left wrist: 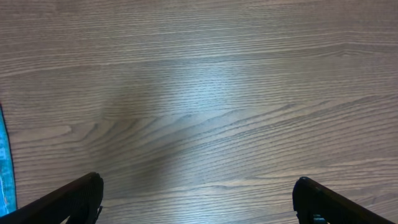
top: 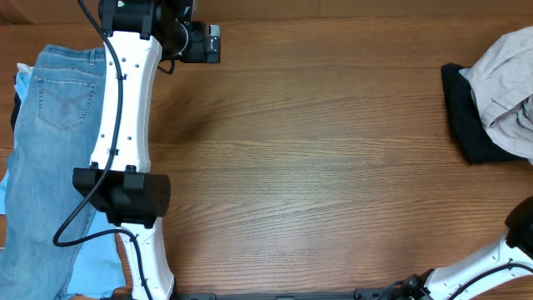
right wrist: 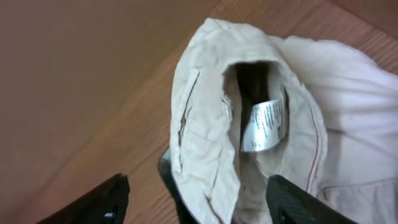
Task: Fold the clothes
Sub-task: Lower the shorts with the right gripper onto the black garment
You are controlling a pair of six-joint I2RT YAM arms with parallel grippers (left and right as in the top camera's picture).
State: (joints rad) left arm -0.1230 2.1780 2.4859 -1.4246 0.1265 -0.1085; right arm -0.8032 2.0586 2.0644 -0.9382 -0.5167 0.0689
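Note:
The beige shorts (top: pixel 504 87) lie crumpled at the table's right edge on top of a black folded garment (top: pixel 466 117). In the right wrist view the shorts (right wrist: pixel 211 112) show their open waist with a white label (right wrist: pixel 264 127); the black garment (right wrist: pixel 171 183) peeks from under them. My right gripper (right wrist: pixel 199 202) is open above the shorts, its fingers either side of the waistband, holding nothing. Light-blue jeans (top: pixel 42 142) lie flat at the far left. My left gripper (left wrist: pixel 199 199) is open and empty over bare table at the back left.
The left arm (top: pixel 125 125) stretches along the right side of the jeans. The right arm's base (top: pixel 491 271) is at the front right corner. A wooden table (top: pixel 308 167) spans between the two clothes piles. A light-blue cloth (top: pixel 92 267) lies under the jeans.

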